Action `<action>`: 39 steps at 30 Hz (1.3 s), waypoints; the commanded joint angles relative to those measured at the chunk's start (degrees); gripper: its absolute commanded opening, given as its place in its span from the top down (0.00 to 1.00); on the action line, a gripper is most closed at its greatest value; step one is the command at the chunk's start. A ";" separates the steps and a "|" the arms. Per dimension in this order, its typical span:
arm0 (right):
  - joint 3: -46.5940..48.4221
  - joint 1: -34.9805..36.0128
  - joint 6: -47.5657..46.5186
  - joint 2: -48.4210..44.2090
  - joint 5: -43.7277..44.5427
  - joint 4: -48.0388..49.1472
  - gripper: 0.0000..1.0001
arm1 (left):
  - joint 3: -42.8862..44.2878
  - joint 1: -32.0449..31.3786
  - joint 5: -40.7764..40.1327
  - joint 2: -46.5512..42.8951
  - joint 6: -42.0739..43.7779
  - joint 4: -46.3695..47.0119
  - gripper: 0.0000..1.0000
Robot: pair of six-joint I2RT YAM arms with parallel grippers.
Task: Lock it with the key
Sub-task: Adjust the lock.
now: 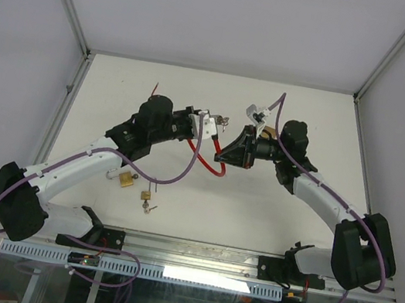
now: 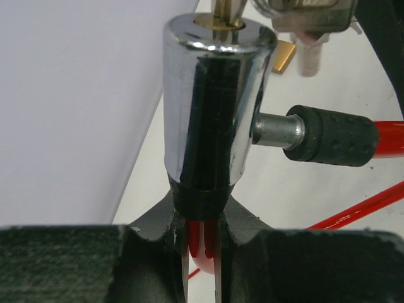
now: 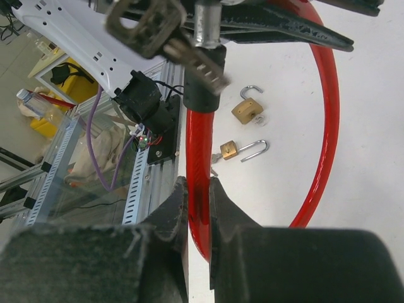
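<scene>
A chrome lock cylinder point(image 2: 214, 95) stands upright above my left gripper point(image 2: 202, 252), which is shut on the red cable point(image 2: 203, 237) just under the cylinder's black collar. A key point(image 2: 225, 9) sits in the brass slot on top. The cable's metal end pin point(image 2: 276, 131), behind a black sleeve point(image 2: 328, 136), meets the cylinder's side. My right gripper point(image 3: 199, 208) is shut on the red cable point(image 3: 197, 158) below that sleeve point(image 3: 205, 88). A bunch of spare keys point(image 3: 158, 31) hangs beside it. From above, both grippers point(image 1: 209, 121) point(image 1: 224, 154) meet mid-table, the cable loop point(image 1: 211, 167) hanging between them.
Two small brass padlocks point(image 1: 146, 197) with open shackles lie on the white table point(image 1: 270, 211), one point(image 3: 247, 108) beyond the other point(image 3: 237, 149); from above they are near the left arm point(image 1: 127, 179). The aluminium frame rail point(image 3: 148, 183) runs along the near table edge. White walls enclose the sides.
</scene>
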 commanded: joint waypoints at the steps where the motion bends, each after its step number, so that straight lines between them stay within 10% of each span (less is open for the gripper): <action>1: 3.94 -1.72 -0.87 0.77 0.54 -3.31 1.00 | 0.63 -2.42 -2.76 -1.45 8.18 -2.44 1.00; 27: 13.42 -3.75 -28.16 1.43 -5.67 -36.02 1.00 | 6.50 -4.24 0.84 4.69 15.23 -19.90 1.00; 39: 5.22 -4.78 -34.27 5.78 3.41 -18.00 1.00 | 5.06 -8.33 -4.89 8.60 14.73 -18.12 1.00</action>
